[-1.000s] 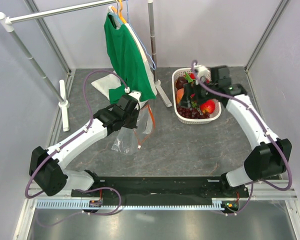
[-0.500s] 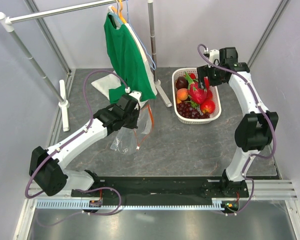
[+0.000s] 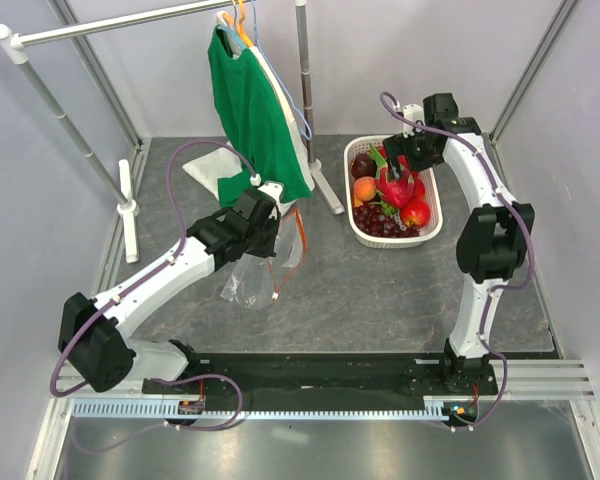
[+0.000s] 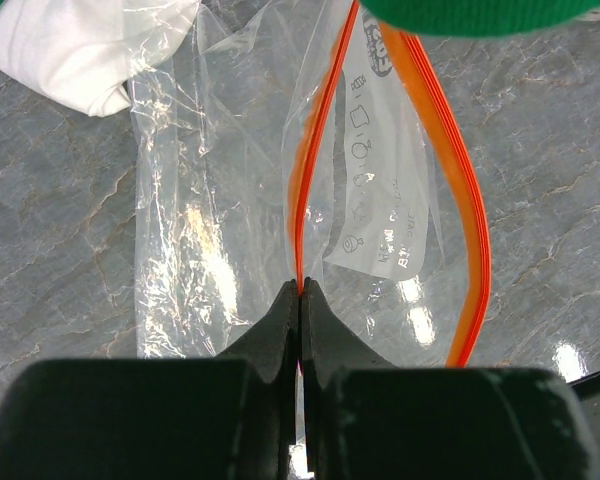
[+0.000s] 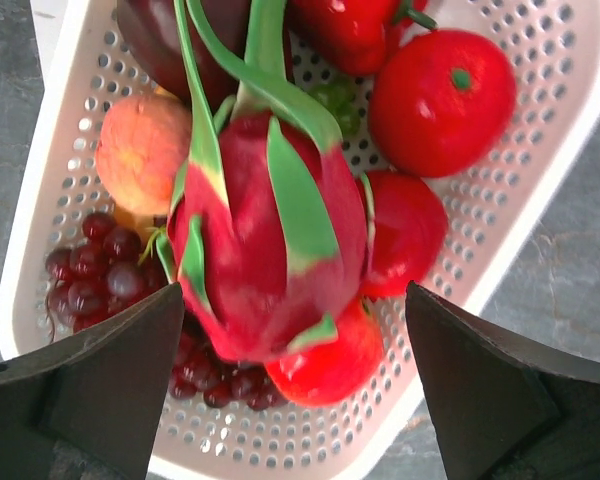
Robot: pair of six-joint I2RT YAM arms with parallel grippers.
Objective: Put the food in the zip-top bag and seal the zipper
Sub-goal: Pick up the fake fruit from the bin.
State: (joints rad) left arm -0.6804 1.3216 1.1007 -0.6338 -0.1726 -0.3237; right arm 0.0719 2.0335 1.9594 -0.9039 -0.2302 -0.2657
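Note:
The clear zip-top bag [image 3: 250, 280] hangs from my left gripper [image 3: 276, 222] down to the table. In the left wrist view that gripper [image 4: 300, 290] is shut on one lip of the orange-red zipper [image 4: 475, 250], and the bag's [image 4: 380, 200] mouth gapes open. The food lies in a white basket [image 3: 432, 225]: a pink dragon fruit [image 5: 260, 240] with green tips, dark red grapes [image 5: 95, 275], a peach [image 5: 140, 150] and red round fruits [image 5: 440, 90]. My right gripper [image 5: 292, 300] hovers open over the dragon fruit [image 3: 392, 185], one finger to each side of it, touching nothing.
A green shirt [image 3: 250, 110] hangs on a metal rack [image 3: 110, 22] behind the bag, with the rack's post [image 3: 305, 90] beside the basket. White cloth [image 3: 215, 170] lies on the table at the back left. Grey walls close in the sides.
The right arm folded in, and its gripper came down to hover over the dragon fruit. The left arm and bag have not moved.

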